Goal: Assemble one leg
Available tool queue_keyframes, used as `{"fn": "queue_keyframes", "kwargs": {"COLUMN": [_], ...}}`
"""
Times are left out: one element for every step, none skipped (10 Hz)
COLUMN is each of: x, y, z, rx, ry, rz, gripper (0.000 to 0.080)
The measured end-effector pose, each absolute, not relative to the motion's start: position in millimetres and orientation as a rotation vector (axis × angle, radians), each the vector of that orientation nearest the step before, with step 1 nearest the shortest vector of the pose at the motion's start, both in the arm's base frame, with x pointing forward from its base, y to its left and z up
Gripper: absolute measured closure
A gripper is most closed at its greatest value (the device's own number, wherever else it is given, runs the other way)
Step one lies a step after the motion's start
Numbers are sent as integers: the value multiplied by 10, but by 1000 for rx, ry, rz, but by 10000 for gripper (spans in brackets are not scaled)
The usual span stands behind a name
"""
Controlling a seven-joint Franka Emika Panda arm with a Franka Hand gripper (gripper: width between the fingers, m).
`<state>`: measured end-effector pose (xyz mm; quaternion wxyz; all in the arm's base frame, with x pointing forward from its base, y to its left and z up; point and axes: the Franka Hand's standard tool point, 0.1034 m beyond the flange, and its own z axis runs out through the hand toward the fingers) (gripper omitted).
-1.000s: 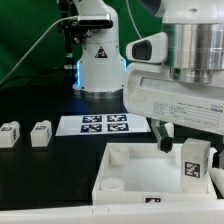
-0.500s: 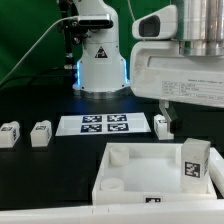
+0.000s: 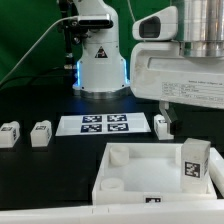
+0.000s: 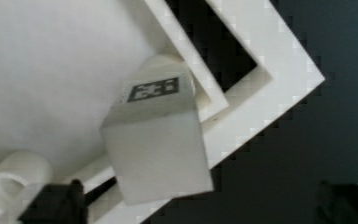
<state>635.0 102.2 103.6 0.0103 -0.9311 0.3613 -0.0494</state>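
Observation:
One leg, a small white block with a tag on its face, stands upright at the near right corner of the large white square piece. My gripper hangs just above this leg, with its jaws wide apart and nothing held. In the wrist view the same leg rises toward the camera between the two dark fingertips, touching neither, and my gripper is open. Three more legs lie on the table: two at the exterior view's left and one beside the marker board.
The marker board lies flat at the table's middle. The robot base stands behind it. A green backdrop and cables are at the back left. A raised round socket shows at the white piece's near left corner.
My gripper has risen away from the standing leg. The leg stays upright in the white piece. Nothing moved in the last half second.

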Motion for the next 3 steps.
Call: {"fn": "queue_keyframes", "kwargs": {"x": [6349,6349,6349], "y": [1022,1022,1022], "z": [1035,1035,1035], "rx": [-2906,-2906,-2906], "ry": [1128,1128,1128], "rz": [-154,-154,-154], "gripper": [151,151,151]}}
